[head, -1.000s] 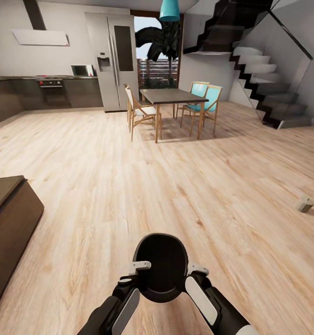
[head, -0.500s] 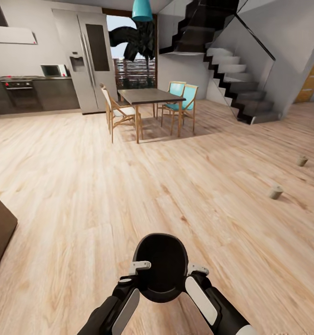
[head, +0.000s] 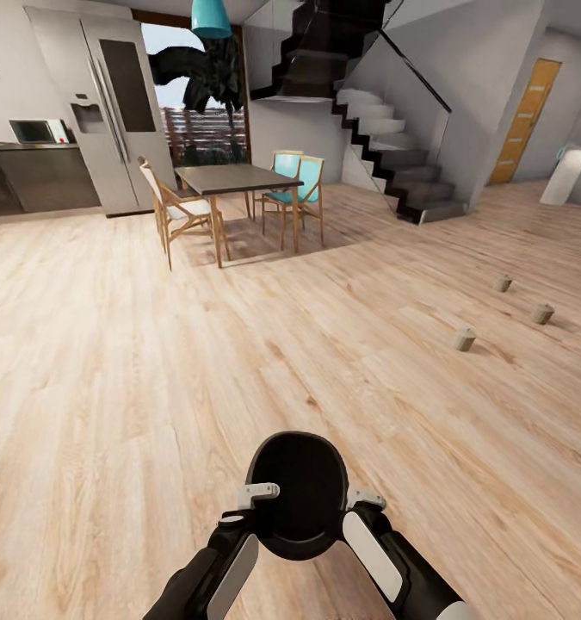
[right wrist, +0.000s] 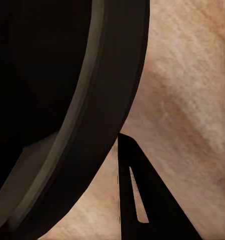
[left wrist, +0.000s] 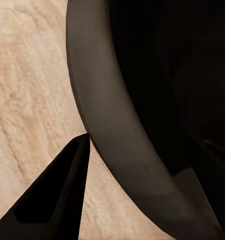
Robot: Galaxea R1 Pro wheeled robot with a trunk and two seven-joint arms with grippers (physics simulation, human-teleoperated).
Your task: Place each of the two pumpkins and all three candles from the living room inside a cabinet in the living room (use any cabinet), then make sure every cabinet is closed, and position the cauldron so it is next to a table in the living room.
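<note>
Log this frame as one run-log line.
phase: carrying | held: cauldron between left gripper and right gripper | ahead-right: three candles on floor | background: dining table

head view high, forward-down; both wrist views close on cauldron rim

Matt blk cauldron; wood floor.

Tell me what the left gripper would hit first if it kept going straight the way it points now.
Probably the wooden floor. In the left wrist view the left gripper already sits at the grey rim of the cauldron, with one finger outside it, and beyond that finger only floor planks show, though depth is unclear.
</note>
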